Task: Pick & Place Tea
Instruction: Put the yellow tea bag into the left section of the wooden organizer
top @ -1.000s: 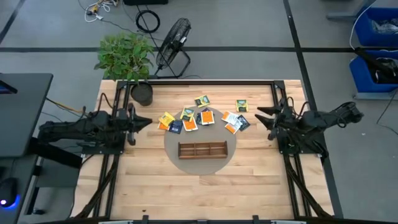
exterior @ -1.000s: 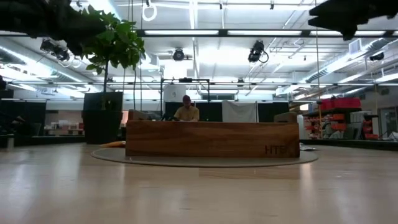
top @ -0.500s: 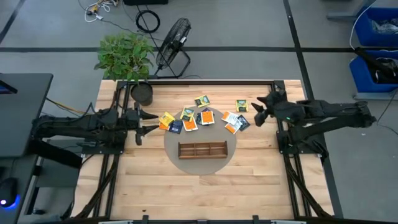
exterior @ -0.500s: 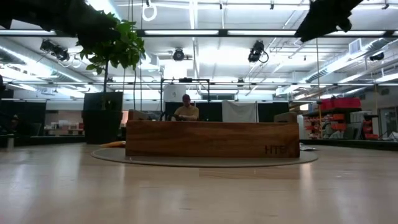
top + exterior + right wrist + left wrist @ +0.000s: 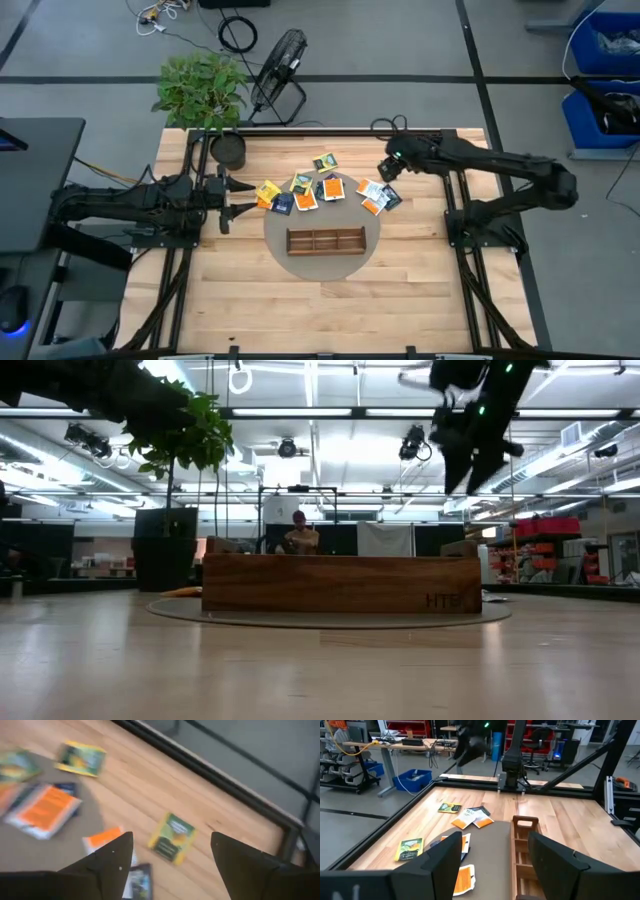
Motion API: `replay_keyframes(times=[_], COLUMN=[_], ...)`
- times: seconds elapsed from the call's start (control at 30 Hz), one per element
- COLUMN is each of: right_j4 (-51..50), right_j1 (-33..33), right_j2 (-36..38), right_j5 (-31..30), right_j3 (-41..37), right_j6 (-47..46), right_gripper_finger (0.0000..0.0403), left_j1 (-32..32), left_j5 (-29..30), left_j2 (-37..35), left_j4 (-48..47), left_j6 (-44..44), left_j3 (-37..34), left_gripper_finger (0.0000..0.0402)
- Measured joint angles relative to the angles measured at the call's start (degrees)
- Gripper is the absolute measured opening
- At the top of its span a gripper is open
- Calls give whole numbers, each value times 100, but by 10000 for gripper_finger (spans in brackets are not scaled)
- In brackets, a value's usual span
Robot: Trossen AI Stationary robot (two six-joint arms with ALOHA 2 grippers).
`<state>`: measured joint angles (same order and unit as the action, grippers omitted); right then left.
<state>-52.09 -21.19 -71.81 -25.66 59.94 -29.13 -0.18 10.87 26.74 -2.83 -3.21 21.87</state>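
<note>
Reaching in from the right edge since the earlier frame, the right claw (image 5: 388, 170) is now hovering released over the tea packets (image 5: 325, 189). They are lying scattered behind the tray (image 5: 325, 241), while the left claw (image 5: 240, 198) is waiting released near the left edge of the surface (image 5: 300, 300).

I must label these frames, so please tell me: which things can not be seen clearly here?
- Tea packets: low view, hidden behind the wooden tray.
- Packet print: right wrist view, blurred; high view, too small.
- Left end effector: low view, cut off by the top edge.
- Tray compartments: left wrist view, partly behind a finger.
</note>
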Motion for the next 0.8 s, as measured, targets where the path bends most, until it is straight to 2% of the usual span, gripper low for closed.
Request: replay_keyframes(times=[0.27, 0.43, 0.57, 0.8], right_j4=[-36, 44, 292, 415], right_j1=[-767, -982, -1152, -1335], right_j2=[-1113, -1687, -2060, -2453], right_j5=[977, 1025, 1028, 1207], right_j3=[0, 0, 0, -2], right_j6=[250, 408, 131, 101], right_gripper_finger=[271, 276, 278, 279], left_j1=[-1, 0, -1, 0], left_j5=[-57, -59, -59, -59], left_j2=[0, 0, 0, 0], left_j4=[-2, 0, 0, -1], left_j6=[-14, -14, -10, 1], left_j3=[0, 0, 0, 2], left_gripper_finger=[234, 234, 234, 234])
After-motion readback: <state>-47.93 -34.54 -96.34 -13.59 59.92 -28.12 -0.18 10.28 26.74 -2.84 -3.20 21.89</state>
